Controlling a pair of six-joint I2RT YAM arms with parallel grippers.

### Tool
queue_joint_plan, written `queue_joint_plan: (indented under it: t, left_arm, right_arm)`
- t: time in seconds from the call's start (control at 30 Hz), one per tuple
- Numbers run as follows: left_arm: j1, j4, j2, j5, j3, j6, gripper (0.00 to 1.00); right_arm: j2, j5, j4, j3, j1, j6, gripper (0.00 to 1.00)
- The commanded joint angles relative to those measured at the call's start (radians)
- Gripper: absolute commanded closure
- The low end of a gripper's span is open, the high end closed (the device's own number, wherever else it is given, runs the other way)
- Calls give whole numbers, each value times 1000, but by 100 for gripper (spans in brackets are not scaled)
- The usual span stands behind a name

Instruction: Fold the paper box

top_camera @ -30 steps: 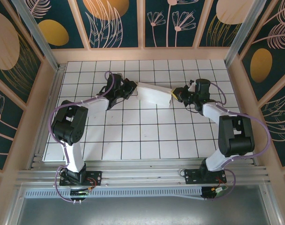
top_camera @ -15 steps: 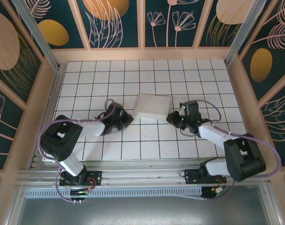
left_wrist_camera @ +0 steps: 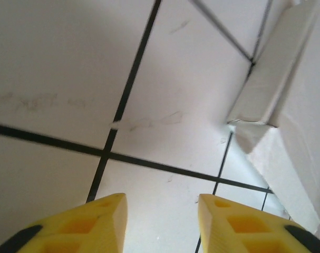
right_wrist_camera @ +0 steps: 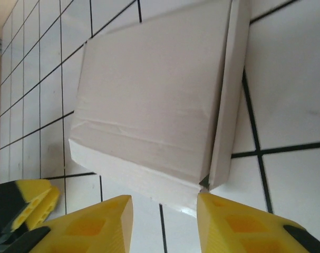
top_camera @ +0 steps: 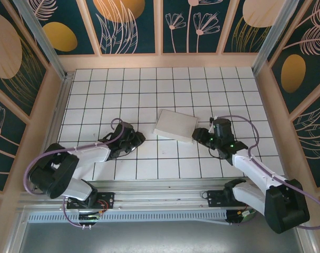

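Lying flat on the gridded table [top_camera: 149, 84], the paper box [top_camera: 175, 125] sits near the middle, slightly right of centre and askew to the black lines. A second ago it was farther back, raised off the surface and pinched between the two grippers at its ends. Half a second ago it was already down, with both grippers close beside it. Now both arms have drawn back towards the near edge, and the box has shifted slightly nearer and turned a little.

The left gripper [top_camera: 136, 139] is just off the box's near-left corner, not touching it. In the left wrist view its yellow fingers [left_wrist_camera: 96, 221] are spread with only bare tile between them, and the box [left_wrist_camera: 275, 100] lies ahead to the right. The right gripper [top_camera: 199, 136] is released too. In the right wrist view its jaws stand apart over the tile, with the box's near corner just ahead of one fingertip.

The box [right_wrist_camera: 154, 105] looks closed: a plain white, shallow rectangle with a smooth top panel. One soft crease runs parallel to its near edge, and a narrow side wall runs along the right.
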Motion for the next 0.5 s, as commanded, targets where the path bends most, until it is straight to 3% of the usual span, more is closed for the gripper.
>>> queue_joint_plan:
  t: [0.0,0.1,0.2,0.27,0.4,0.47]
  left_arm:
    - [-3,-48,-87,-151,64,186,57]
    - [-4,48,-195,-289,58,459,55]
    - [4,299,-297,-498,-54,682,28]
    - [71,396,-287,-574,-79,761,25]
    - [186,562,-203,-718,-118,909,19]
    - [221,779,-175,-765,-196,1035,2]
  right_arm:
    - [-13,132,-22,82,-62,-84,59]
    - [-8,218,69,106,-201,-116,48]
    - [28,251,233,87,-348,-168,33]
    - [89,240,396,54,-423,-211,26]
    - [274,311,651,12,-457,-387,18]
    - [373,338,736,3,-462,-440,16]
